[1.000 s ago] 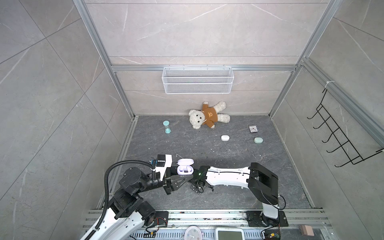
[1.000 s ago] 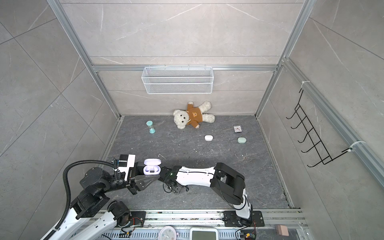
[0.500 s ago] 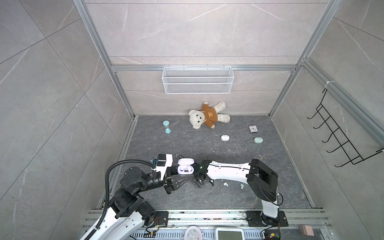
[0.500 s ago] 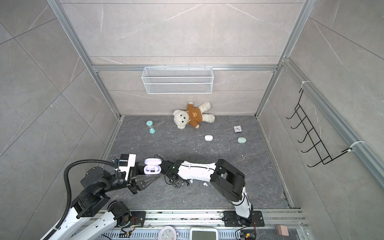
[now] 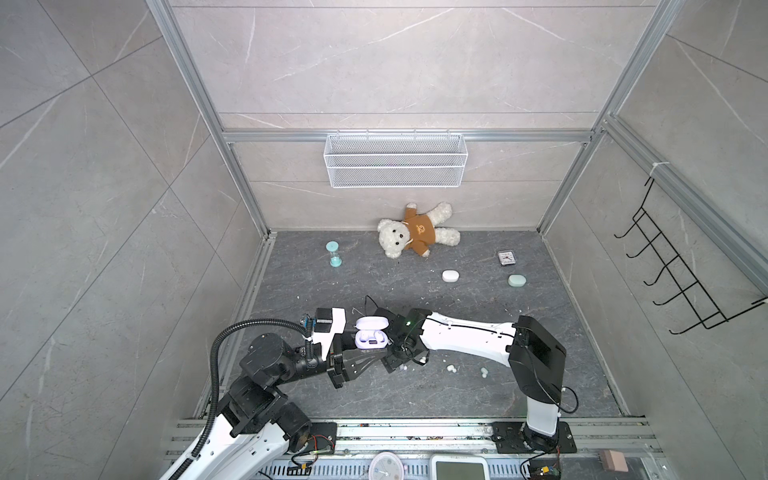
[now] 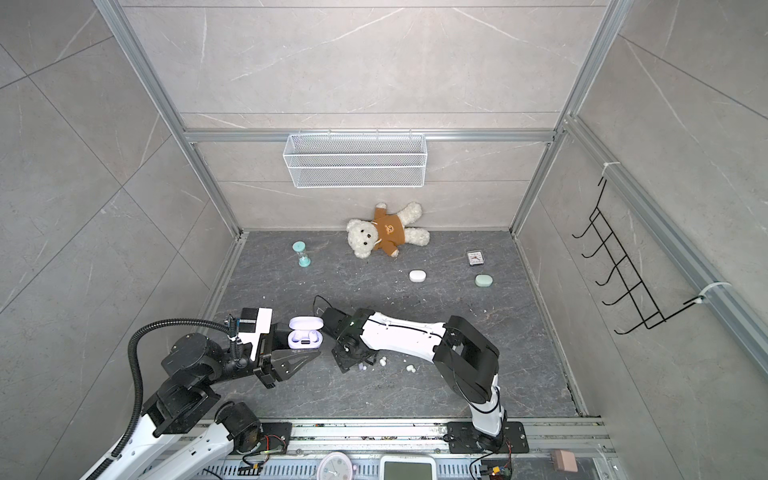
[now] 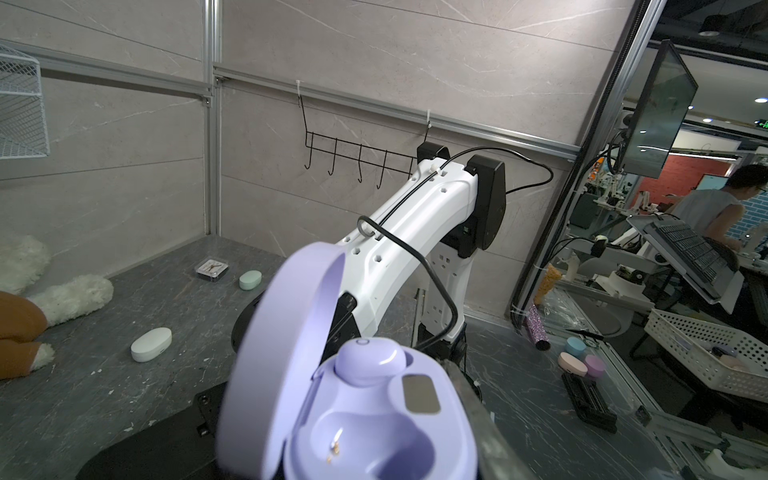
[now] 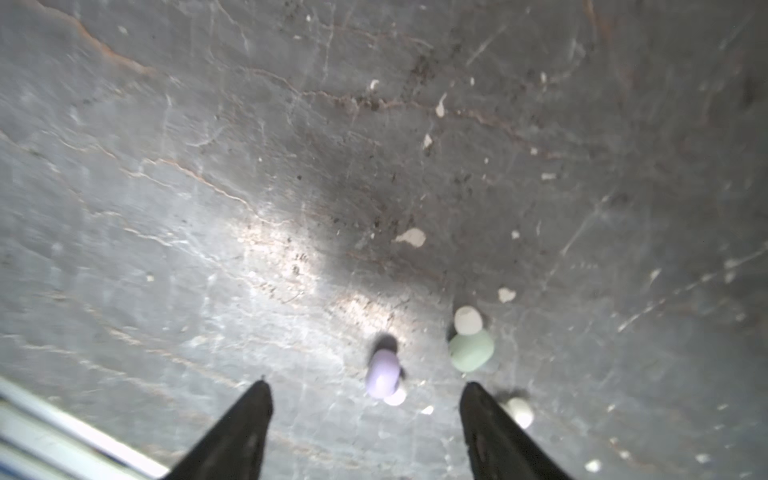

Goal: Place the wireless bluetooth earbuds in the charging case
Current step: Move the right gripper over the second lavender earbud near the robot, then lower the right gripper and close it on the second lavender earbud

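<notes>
A: Which step?
B: You're picking up the loose lilac earbud [image 8: 382,372] on the table [image 8: 208,166]; right fingers [image 8: 249,419] apart, poised over it, left fingers [image 5: 360,366] clamped on the open lilac charging case [image 5: 371,335].
A: Next?
B: Lower, pinch gently, carry it to the empty socket [image 7: 365,444].

You've got the lilac case [image 7: 353,399] open, lid tipped back, with one seated bud [image 7: 368,361] in a well and the other well empty. On the floor lie a loose lilac bud [image 8: 382,372], a mint bud [image 8: 471,351] near it, and a white bud [image 8: 520,411].
</notes>
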Tool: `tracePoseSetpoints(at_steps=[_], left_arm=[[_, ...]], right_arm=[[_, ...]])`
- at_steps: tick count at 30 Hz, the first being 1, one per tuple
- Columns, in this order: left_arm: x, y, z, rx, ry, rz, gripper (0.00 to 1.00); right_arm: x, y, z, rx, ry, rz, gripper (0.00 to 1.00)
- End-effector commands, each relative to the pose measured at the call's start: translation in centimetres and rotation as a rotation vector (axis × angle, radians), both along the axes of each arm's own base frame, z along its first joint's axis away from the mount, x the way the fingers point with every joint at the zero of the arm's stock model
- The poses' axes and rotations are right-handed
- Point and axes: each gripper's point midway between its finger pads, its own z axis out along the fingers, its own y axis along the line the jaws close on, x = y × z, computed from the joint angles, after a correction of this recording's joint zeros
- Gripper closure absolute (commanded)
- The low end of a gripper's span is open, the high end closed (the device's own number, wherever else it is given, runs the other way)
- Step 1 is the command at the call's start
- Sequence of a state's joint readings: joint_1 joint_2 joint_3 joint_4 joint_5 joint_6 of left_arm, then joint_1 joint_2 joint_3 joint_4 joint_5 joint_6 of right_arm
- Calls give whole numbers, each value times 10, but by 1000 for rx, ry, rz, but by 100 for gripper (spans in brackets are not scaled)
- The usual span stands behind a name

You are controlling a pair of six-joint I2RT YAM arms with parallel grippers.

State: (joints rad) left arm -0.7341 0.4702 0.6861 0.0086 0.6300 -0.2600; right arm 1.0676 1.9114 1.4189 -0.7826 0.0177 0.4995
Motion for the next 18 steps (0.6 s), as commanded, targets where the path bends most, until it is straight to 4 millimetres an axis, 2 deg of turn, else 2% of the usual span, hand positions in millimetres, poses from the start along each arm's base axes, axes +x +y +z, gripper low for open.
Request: tracePoseSetpoints(at_steps=[1,4,6,18], left_arm=[[-6,6,23,-58,-63,-2,85],[-7,6,24,-58,-63,-3,85],[-7,7,24,-57,-63,-1,85],[-7,8,24,-59,-64,8,85]], right_arm=[[-5,3,6,65,73,-85,39],[0,-4,-2,49,101,-121,48],[1,-7,-6,33,116,-127,50],[-2,-13,-30,-52,158,-127,55]])
